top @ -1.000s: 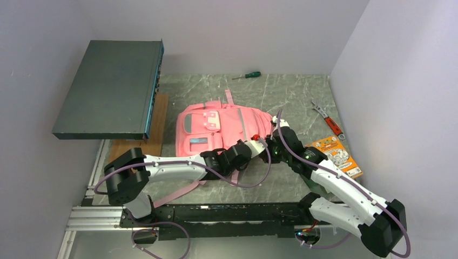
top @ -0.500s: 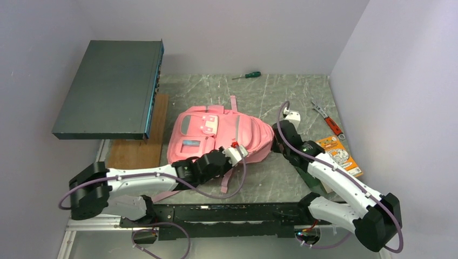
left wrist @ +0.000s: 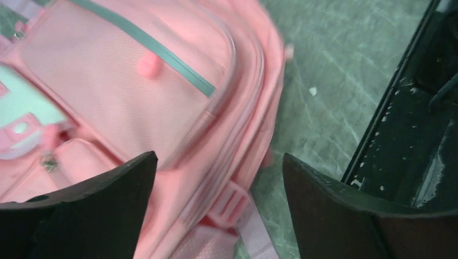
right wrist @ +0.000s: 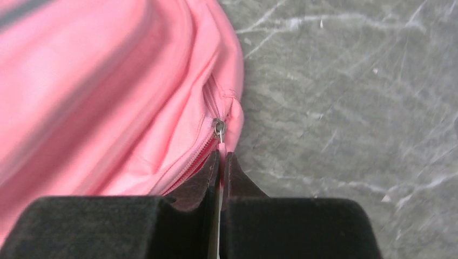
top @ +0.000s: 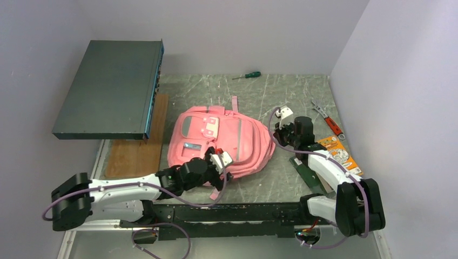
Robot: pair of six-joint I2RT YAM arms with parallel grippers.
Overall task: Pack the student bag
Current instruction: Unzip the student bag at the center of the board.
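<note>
Mid-table (top: 281,89), student bag (top: 216,135) lies flat, front pockets up. Right gripper (right wrist: 221,158) is pinched shut on the zipper pull (right wrist: 219,129) at the bag's right edge. Left gripper (left wrist: 219,162) hovers over the bag's near edge, jaws spread wide, gripping nothing. Orange booklet (top: 337,155) beside right arm; screwdriver (top: 247,76) at far edge.
</note>
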